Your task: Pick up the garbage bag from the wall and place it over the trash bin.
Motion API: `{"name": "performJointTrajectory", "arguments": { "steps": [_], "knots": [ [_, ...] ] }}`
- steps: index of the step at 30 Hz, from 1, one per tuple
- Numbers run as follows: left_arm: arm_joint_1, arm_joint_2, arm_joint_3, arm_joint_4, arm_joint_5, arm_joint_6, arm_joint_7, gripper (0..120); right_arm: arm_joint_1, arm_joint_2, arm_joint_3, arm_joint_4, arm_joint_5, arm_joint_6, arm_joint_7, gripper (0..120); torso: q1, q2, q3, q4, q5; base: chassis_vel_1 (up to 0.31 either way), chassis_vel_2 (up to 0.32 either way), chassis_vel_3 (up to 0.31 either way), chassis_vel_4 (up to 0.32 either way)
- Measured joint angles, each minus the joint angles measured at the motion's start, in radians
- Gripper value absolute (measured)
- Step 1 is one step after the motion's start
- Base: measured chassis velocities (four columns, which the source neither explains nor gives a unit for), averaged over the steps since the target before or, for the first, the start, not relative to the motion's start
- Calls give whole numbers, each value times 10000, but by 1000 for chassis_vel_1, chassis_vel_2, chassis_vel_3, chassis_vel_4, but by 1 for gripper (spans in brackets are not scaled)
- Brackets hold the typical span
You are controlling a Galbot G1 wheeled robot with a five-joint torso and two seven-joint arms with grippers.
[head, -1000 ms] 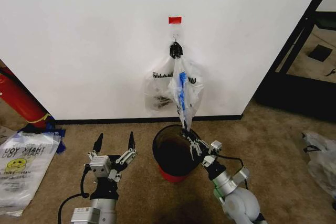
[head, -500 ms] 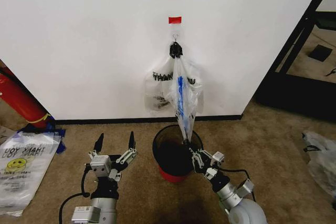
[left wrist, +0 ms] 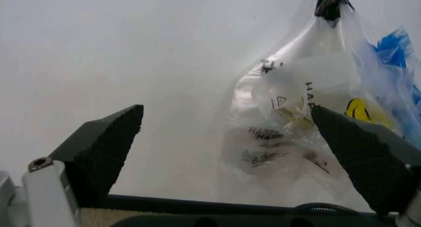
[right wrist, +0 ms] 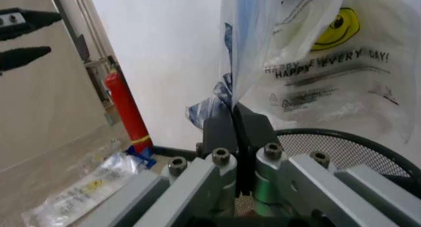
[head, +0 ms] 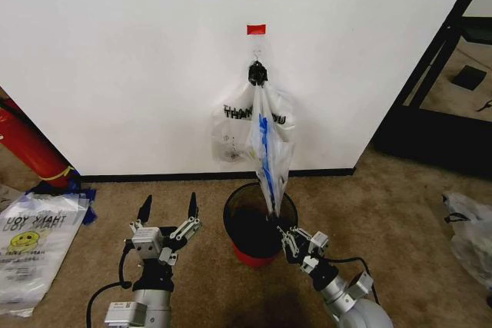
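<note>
The garbage bag [head: 265, 140], clear crinkly plastic with black lettering and blue patches, hangs from a metal hook [head: 257, 73] on the white wall [head: 138, 59]. Its blue-patched lower end is drawn down taut over the trash bin [head: 244, 228], a black mesh basket with a red base. My right gripper [head: 280, 228] is shut on that lower end at the bin's right side. In the right wrist view its fingers [right wrist: 220, 126] pinch the bag [right wrist: 263, 35] above the bin's rim [right wrist: 342, 141]. My left gripper [head: 167, 209] stands open left of the bin, facing the bag [left wrist: 309, 104].
A red tape strip [head: 256, 29] marks the wall above the hook. A red fire extinguisher [head: 27, 147] leans at the left, with a flat smiley bag [head: 34, 243] on the carpet beside it. Another bag [head: 469, 228] lies far right, near a black frame [head: 438, 59].
My right gripper has drawn back toward me with the bag's lower end, pulling the bag straighter down over the bin. The left gripper has not moved.
</note>
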Motion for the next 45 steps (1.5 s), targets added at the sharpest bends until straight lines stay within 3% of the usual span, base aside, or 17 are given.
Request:
{"name": "performJointTrajectory", "arguments": {
  "steps": [15, 25, 29, 32, 35, 38, 40, 42, 45],
  "knots": [
    [-45, 11, 3, 64, -61, 5, 0, 100, 18, 58, -13, 12, -187, 199, 205, 0, 0, 0, 0, 0, 0, 0, 0, 0, 0],
    [-226, 416, 360, -82, -121, 267, 1, 100, 624, 271, -426, 1250, 1065, -807, 2975, 0, 0, 0, 0, 1, -1, 0, 0, 0, 0],
    [-594, 1114, 814, -354, -416, 703, 6, 100, 1063, 405, -616, 1435, 1584, -1257, 4538, 0, 0, -1, 1, 1, 0, 0, 0, 0, 0],
    [-853, 1514, 1010, -517, -724, 965, 9, 100, 1157, 431, -629, 1453, 1625, -1360, 4893, 0, 0, -1, 1, 0, -1, 0, 0, 0, 0],
    [-1742, 2392, 1264, -882, -1788, 1694, -27, 100, 1252, 441, -652, 1481, 1486, -1508, 5450, 0, 0, -1, 1, 3, -1, 0, 0, 0, 0],
    [-3532, 3577, 1943, -1175, -3604, 2908, -381, 100, 1287, 510, -635, 1533, 1195, -1561, 5750, 0, 0, -1, 1, -2, -1, 0, 0, 0, 0],
    [-3949, 3779, 2128, -1188, -3998, 3163, -484, 100, 1289, 525, -616, 1543, 1129, -1561, 5778, 0, 0, -1, 1, -1, -2, 0, 0, 0, 0],
    [-5405, 4356, 2762, -1104, -5195, 3790, -743, 100, 1290, 553, -545, 1562, 1002, -1562, 5830, 0, 0, -1, 2, -1, -1, 0, 0, 0, 0],
    [-7561, 4782, 3655, -429, -5966, 4163, -821, 100, 1277, 606, -453, 1568, 951, -1560, 5877, 0, 1, -3, 2, -9, -1, 0, 0, 0, 0]
  ]
}}
